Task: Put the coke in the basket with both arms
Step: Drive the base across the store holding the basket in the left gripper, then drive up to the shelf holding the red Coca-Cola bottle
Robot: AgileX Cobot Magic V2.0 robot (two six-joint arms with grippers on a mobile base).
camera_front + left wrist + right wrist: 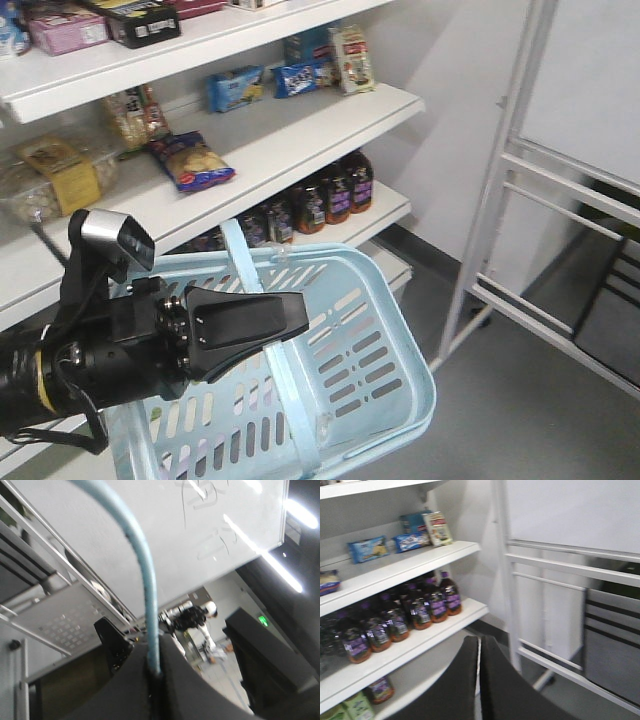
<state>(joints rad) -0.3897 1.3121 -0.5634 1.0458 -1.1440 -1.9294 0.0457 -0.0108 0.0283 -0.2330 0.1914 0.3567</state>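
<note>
Left fingers [240,320] pinch the hoop handle [243,262], so the basket [395,385] hangs open-topped beside the shelves [300,130], ready to receive. Right fingers [455,680] are pressed together and empty, facing the dark shelf bottles [420,612]. Coke is not in view, and none is seen in the basket.

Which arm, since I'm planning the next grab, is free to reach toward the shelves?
Right. The left gripper is shut on the basket handle; the right gripper is shut and empty, facing the shelf bottles.

The basket [380,350] is showing smooth, faintly glossy pale blue plastic, and its handle [142,565] likewise. The left gripper [297,318] is looking matt black, the snack packet [190,160] is gleaming like film, and the shelf [300,130] is looking smooth white.
</note>
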